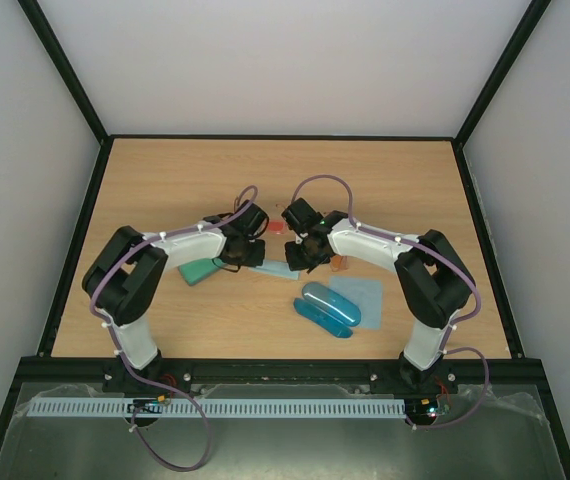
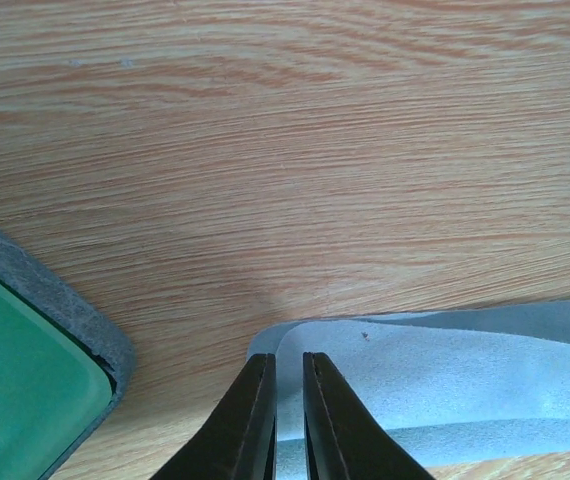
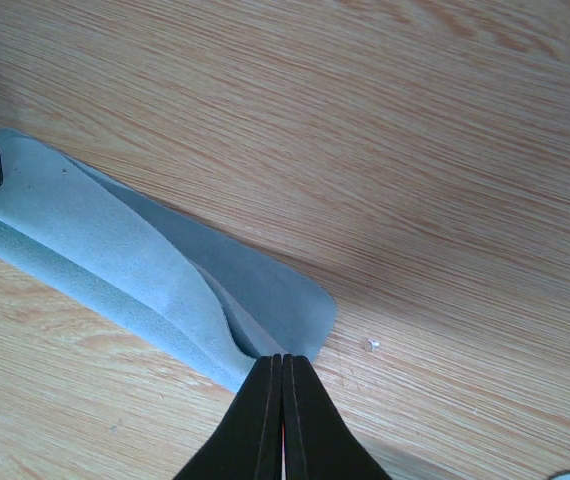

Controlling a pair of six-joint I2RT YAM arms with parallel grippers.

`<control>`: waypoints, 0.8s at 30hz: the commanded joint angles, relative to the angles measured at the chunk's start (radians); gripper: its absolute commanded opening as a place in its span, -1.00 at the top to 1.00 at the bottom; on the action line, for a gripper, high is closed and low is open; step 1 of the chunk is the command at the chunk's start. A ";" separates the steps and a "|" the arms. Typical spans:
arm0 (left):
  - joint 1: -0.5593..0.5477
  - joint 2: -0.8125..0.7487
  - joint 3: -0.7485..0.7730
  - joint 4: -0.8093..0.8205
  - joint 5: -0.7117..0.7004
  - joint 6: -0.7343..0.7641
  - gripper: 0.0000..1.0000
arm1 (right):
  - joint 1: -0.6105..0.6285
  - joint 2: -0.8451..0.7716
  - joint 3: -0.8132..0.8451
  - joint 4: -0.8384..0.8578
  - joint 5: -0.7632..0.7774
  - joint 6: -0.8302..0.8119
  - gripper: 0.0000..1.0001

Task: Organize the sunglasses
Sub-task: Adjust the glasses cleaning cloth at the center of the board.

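Case (image 2: 15,385), green, sits left of left pincer (image 2: 288,358). That pincer is slightly open over one end of pale blue cloth (image 2: 445,370). Just beyond, between both pincers: red sunglasses (image 1: 273,228). The right pincer (image 3: 283,358) is clenched on the cloth's other end, orange sunglasses (image 1: 341,264) just right of it.

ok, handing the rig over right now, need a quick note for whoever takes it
The left gripper is slightly open over one end of the folded cloth. The right gripper is shut on the other end.
The red-pink sunglasses lie between the wrists and the orange sunglasses beside the right arm. Neither pair is held.
The green case is left of the cloth, the blue case nearer the bases.
Done: nothing put away, apparently.
Left: probably both pairs.
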 commanded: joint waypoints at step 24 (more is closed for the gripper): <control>-0.016 0.028 0.022 -0.018 -0.016 0.001 0.80 | -0.004 0.025 -0.010 -0.019 -0.018 -0.013 0.97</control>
